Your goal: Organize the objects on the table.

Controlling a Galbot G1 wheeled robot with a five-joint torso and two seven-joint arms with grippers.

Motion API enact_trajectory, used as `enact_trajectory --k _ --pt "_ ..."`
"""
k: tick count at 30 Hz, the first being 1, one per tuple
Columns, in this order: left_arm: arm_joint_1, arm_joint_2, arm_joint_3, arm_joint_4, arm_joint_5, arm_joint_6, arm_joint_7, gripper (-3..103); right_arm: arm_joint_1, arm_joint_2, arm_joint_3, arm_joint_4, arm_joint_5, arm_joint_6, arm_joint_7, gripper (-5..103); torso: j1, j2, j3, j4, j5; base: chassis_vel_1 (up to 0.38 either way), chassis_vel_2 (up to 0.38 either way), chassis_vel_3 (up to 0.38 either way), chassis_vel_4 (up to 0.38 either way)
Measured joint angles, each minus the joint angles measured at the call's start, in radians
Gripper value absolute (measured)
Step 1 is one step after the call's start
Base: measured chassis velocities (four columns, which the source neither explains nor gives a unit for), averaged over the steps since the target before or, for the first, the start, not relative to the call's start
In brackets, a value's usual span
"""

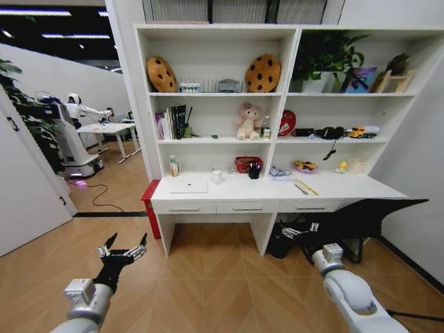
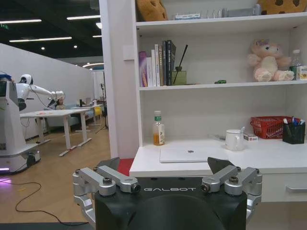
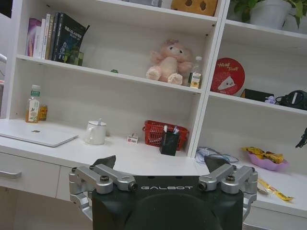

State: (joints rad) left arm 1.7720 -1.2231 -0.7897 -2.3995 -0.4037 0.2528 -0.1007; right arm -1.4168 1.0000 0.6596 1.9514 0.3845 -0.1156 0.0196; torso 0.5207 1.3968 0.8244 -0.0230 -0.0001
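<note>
The white table [image 1: 347, 187] stands ahead of me under the shelf unit. On it lie a thin silver laptop [image 1: 189, 186], a white mug [image 1: 217, 177], a black holder with pens [image 1: 254, 171] and a small bottle [image 1: 173, 166]. My left gripper [image 1: 123, 250] hangs open and empty, higher than the table top, well short of the table. My right gripper [image 1: 300, 232] is open too, near the table's right leg space. The left wrist view shows the laptop [image 2: 184, 154] and a tiny green item [image 2: 220, 82] on the shelf above. The right wrist view shows the pens [image 3: 169, 141].
A red basket [image 1: 248, 164] and a purple bowl [image 1: 304, 166] sit at the table's back; yellow strips [image 1: 305, 186] lie to the right. A red box [image 1: 150, 208] stands by the left leg, a black chair [image 1: 361, 218] by the right. Another robot [image 1: 69, 135] stands far left. Wooden floor lies open between me and the table.
</note>
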Motion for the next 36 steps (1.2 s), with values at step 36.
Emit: enact_trajectory --k 36 --pt "0.0 0.0 0.0 0.0 0.0 0.0 0.0 100 -0.186 0.112 0.158 0.381 0.049 -0.209 0.186 100 0.0 0.0 0.0 0.0002 -0.0001 0.0 0.0 0.0 0.0"
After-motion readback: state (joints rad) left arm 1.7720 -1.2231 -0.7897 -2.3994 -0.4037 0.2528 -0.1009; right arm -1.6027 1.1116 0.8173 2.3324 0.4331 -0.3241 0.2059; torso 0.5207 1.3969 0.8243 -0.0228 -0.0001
